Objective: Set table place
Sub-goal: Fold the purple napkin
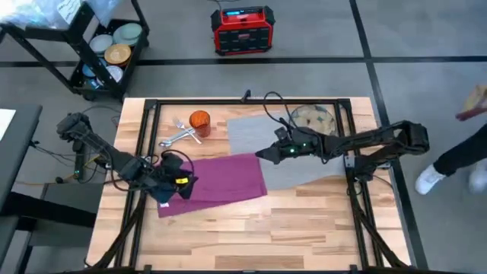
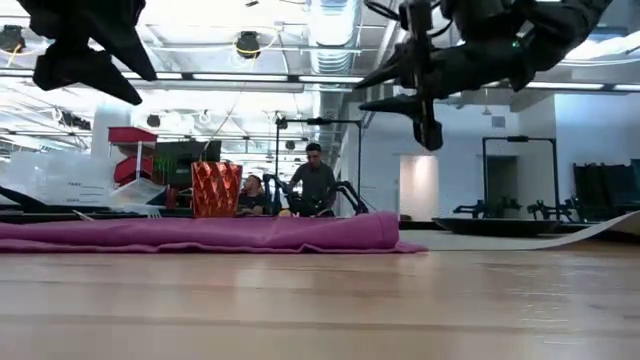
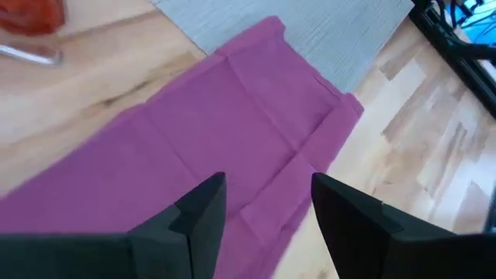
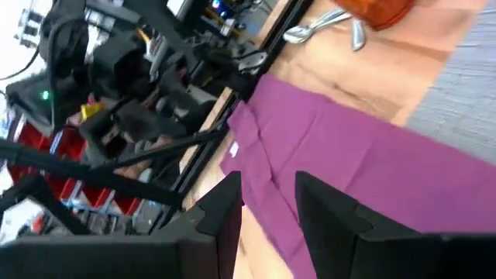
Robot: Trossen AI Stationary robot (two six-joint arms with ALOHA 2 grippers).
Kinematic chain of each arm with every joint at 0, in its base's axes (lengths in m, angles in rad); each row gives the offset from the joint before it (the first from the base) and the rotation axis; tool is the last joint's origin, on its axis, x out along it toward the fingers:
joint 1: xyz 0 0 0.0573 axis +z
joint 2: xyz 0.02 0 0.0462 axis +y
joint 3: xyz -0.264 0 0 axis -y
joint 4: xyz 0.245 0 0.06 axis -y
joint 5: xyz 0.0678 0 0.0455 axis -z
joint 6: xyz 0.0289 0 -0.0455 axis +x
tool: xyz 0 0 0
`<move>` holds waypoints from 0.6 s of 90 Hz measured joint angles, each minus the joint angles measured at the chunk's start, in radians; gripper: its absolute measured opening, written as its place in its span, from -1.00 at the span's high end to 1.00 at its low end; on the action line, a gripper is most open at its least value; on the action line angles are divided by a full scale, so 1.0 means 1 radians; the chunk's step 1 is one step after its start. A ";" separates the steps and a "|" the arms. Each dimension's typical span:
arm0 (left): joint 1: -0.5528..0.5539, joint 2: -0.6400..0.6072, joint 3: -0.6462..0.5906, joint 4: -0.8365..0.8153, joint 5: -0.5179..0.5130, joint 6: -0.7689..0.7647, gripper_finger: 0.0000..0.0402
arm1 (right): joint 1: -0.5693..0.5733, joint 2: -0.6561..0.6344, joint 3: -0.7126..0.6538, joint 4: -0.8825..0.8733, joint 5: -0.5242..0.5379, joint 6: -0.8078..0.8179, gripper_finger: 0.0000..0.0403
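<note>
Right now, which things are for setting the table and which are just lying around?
For the job:
napkin
mat
plate
cup
cutlery
table
left end effector, open above the napkin's end
right end effector, open at the napkin's other end

Just lying around:
red box on the floor
cart with dishes
person's shoe

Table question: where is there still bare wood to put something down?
The whole near strip of the table, below the napkin and mat, is bare. The far left corner is crowded with the cup and cutlery.
</note>
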 joint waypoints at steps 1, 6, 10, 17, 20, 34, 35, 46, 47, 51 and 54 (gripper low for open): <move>0.001 0.000 0.000 0.000 0.000 0.006 0.14 | 0.003 0.003 0.000 0.000 0.000 0.000 0.46; 0.005 0.000 0.000 0.000 0.000 0.031 0.14 | 0.006 0.021 0.000 -0.010 0.000 0.001 0.46; 0.007 0.000 0.000 0.000 0.000 0.047 0.14 | 0.005 0.041 0.000 -0.018 0.000 0.001 0.46; 0.011 0.000 0.000 -0.001 0.000 0.069 0.14 | -0.004 0.081 0.000 -0.018 0.000 0.002 0.46; 0.013 0.000 0.000 -0.001 0.000 0.074 0.14 | -0.012 0.097 0.000 -0.018 0.000 0.004 0.46; 0.021 0.000 0.000 -0.001 0.000 0.078 0.14 | -0.081 0.168 0.001 -0.061 -0.001 0.031 0.46; 0.022 0.000 0.000 -0.002 0.000 0.078 0.14 | -0.086 0.172 0.003 -0.070 -0.001 0.031 0.46; 0.024 0.000 0.000 -0.003 0.000 0.078 0.14 | -0.136 0.211 0.044 -0.171 -0.048 -0.021 0.47; 0.024 0.000 0.000 -0.003 0.000 0.078 0.14 | -0.139 0.214 0.048 -0.182 -0.054 -0.031 0.47; 0.024 0.000 0.000 -0.003 0.000 0.078 0.14 | -0.149 0.224 0.068 -0.232 -0.078 -0.078 0.47; 0.024 0.000 0.000 -0.005 0.000 0.078 0.14 | -0.155 0.226 0.088 -0.277 -0.096 -0.132 0.47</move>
